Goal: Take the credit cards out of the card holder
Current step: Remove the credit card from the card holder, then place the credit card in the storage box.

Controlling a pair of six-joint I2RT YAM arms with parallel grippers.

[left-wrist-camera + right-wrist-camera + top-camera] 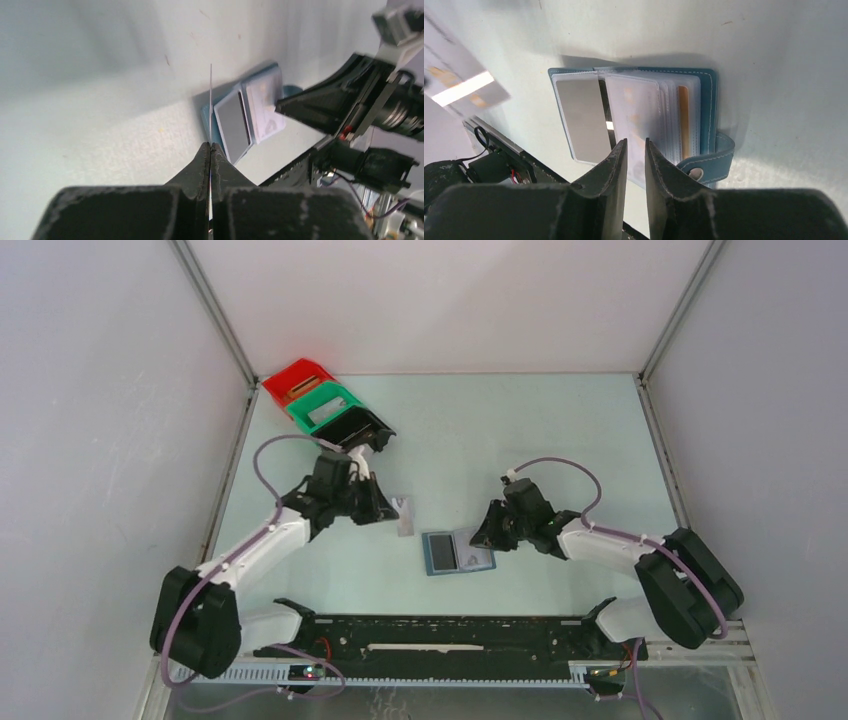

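Observation:
The blue card holder (457, 552) lies open on the table in front of the arms. In the right wrist view (708, 107) it shows clear sleeves, a pale card (634, 117) in one sleeve, a tan card edge (682, 120) and a flat grey card or panel (583, 117) on its left half. My left gripper (388, 508) is shut on a silvery grey card (404, 515), held off the table left of the holder and seen edge-on in the left wrist view (210, 100). My right gripper (636, 141) sits at the holder's right edge, jaws a narrow gap apart over a sleeve.
Red (297, 378), green (325, 405) and black (358, 427) bins are stacked at the back left, behind the left arm. The holder's strap with its snap (696, 172) sticks out beside my right fingers. A black rail (450, 632) runs along the near edge.

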